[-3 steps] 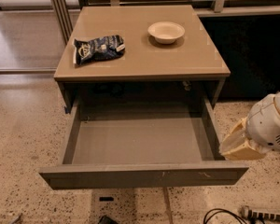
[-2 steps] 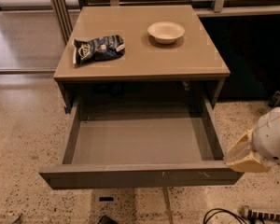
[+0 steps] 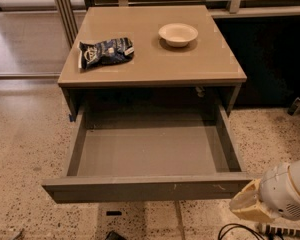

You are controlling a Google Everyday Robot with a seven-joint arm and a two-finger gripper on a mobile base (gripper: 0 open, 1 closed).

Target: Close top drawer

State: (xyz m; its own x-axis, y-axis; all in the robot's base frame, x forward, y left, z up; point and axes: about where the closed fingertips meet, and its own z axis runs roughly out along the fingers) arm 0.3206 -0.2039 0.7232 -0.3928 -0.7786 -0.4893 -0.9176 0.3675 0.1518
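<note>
Centre of frame: cabinet (image 3: 155, 64), tan flat top, seen from above and in front.

Lower centre: top drawer (image 3: 140, 188), grey-brown, as wide as the cabinet, pulled far out toward the bottom of the frame. Its flat, handleless front runs across the lower part of the frame, with small pale scratches near the right end. The grey inner floor and both side walls are in plain sight.

Left side of the cabinet top: snack bag (image 3: 106, 52), dark blue with white print, crumpled, lying flat.

Upper right of the cabinet top: bowl (image 3: 178, 34), small, cream-coloured, upright, well apart from the bag.

Lower right corner of frame: gripper (image 3: 250, 205), a beige tip on a white rounded arm end, just beside and slightly below the right end of the drawer front. Whether it touches the front cannot be told, but it is shut.

Bottom right edge: dark cable (image 3: 230, 231), looped on the floor.

Surroundings: speckled stone floor (image 3: 25, 149) on both sides of the cabinet.
</note>
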